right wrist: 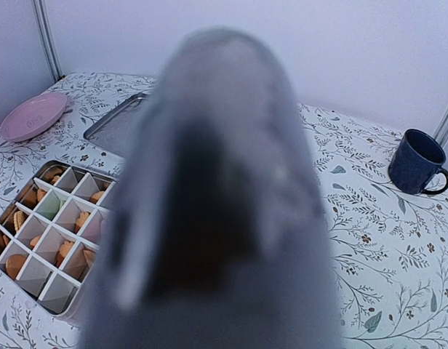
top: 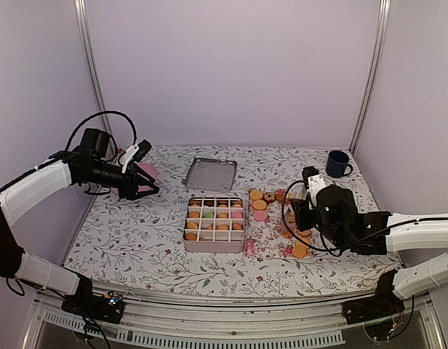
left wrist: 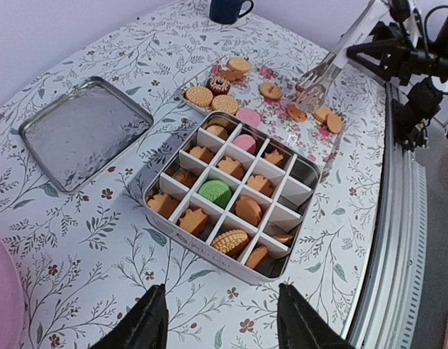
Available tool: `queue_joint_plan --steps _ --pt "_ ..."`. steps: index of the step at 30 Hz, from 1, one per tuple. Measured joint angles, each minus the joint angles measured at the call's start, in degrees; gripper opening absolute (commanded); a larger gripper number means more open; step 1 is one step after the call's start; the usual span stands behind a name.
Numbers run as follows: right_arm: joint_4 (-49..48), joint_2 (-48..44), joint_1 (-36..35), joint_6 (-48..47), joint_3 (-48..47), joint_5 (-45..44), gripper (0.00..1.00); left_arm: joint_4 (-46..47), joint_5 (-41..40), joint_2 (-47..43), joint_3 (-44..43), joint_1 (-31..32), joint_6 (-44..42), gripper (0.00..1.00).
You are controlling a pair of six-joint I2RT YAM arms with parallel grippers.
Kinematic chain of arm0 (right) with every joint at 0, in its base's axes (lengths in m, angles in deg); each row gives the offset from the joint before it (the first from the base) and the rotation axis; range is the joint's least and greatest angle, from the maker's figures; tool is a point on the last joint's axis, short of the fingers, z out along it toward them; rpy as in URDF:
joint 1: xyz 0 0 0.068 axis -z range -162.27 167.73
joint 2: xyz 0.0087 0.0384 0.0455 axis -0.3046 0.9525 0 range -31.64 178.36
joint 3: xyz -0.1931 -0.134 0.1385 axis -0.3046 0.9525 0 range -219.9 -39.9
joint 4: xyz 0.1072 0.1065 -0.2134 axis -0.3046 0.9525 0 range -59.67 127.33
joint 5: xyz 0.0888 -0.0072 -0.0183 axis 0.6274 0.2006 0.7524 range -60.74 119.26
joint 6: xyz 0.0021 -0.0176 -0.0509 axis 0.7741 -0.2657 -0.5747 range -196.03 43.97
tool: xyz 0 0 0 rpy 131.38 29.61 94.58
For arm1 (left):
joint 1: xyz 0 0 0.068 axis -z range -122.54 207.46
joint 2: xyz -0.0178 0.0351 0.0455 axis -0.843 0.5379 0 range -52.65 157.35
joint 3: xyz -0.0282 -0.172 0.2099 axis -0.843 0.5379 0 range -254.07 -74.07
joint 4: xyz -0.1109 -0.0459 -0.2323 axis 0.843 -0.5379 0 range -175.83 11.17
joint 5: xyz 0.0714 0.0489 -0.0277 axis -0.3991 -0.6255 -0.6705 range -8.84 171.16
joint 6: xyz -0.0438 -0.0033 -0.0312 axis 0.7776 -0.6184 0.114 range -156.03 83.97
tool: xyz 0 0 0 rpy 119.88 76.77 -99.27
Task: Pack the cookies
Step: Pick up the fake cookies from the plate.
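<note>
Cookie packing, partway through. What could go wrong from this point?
1. A blurred grey shape fills most of the right wrist view, so the right tool may be placed poorly over the loose cookies.
2. Those cookies lie close together; picking one could nudge its neighbours.
3. Few cells of the tin look empty, so a drop may land in a filled cell.
</note>
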Motion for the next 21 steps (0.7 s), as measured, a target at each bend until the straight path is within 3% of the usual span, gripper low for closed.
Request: queue_joint_plan --steps 21 --pt "-3.8 4.3 1.8 2.4 2.4 4.2 0.45 -0.4 0.0 0.2 -0.7 0.0 0.0 0.52"
